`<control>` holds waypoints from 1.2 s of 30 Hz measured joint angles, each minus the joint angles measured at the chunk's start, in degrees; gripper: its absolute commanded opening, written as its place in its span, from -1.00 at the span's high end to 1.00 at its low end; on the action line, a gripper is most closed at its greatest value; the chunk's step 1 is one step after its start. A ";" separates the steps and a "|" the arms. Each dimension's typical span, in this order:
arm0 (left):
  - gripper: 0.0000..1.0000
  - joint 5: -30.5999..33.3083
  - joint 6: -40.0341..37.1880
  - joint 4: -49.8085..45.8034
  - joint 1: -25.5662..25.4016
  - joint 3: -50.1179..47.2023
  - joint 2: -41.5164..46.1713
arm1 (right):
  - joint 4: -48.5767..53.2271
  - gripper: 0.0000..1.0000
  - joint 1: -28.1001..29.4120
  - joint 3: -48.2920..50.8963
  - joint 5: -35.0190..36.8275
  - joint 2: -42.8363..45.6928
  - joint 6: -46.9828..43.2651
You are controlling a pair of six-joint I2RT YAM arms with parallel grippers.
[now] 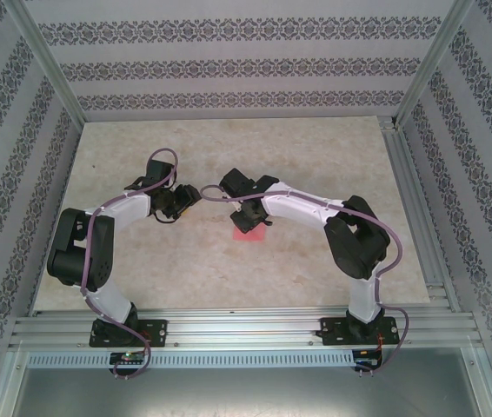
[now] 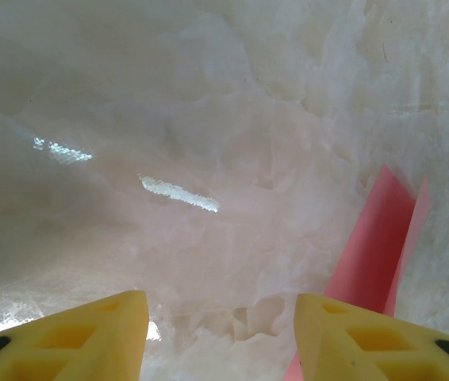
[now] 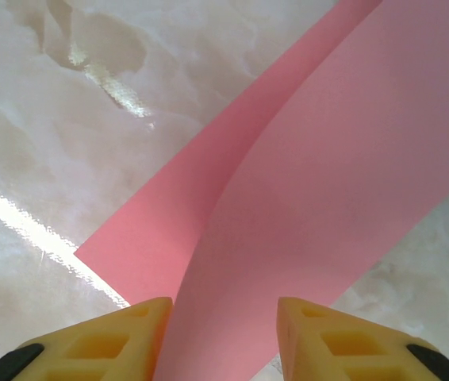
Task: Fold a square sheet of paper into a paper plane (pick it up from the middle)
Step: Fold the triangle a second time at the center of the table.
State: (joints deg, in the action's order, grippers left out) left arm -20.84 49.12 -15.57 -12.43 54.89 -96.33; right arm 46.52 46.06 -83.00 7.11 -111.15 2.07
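The square sheet of paper (image 3: 328,175) is pink-red and lies on the marbled table (image 1: 315,156). Its middle is bowed up into a ridge that runs between my right gripper's yellow fingers (image 3: 129,337). The right gripper (image 3: 224,317) stands partly closed around that ridge, with a wide gap left between the fingers. From above, the right gripper (image 1: 248,222) covers most of the sheet (image 1: 253,234). My left gripper (image 2: 220,317) is open over bare table, and the raised paper (image 2: 375,246) stands just right of its right finger. Seen from above, the left gripper (image 1: 185,201) hovers left of the sheet.
Patterned walls and metal frame posts (image 1: 55,69) enclose the table on three sides. A metal rail (image 1: 246,330) carries both arm bases at the near edge. Bare table stretches behind and beside the arms.
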 measured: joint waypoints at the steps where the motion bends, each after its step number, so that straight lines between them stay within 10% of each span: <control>1: -0.06 -0.13 0.00 0.02 0.00 0.00 0.00 | -0.02 0.31 0.00 -0.04 -0.26 -0.02 0.15; 17: -0.06 -1.40 0.02 0.59 -0.17 0.24 -0.94 | -0.02 0.82 -3.37 -0.52 -8.83 0.00 1.40; 36: 0.13 -4.48 -0.63 0.85 -10.14 11.52 -9.05 | -5.84 0.65 -19.32 2.89 -43.87 -1.84 -0.66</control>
State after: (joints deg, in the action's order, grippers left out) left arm -25.32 48.49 -14.72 -22.57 66.41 -105.38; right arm 40.69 26.74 -80.12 -36.75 -112.99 1.41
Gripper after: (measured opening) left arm 0.438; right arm 0.162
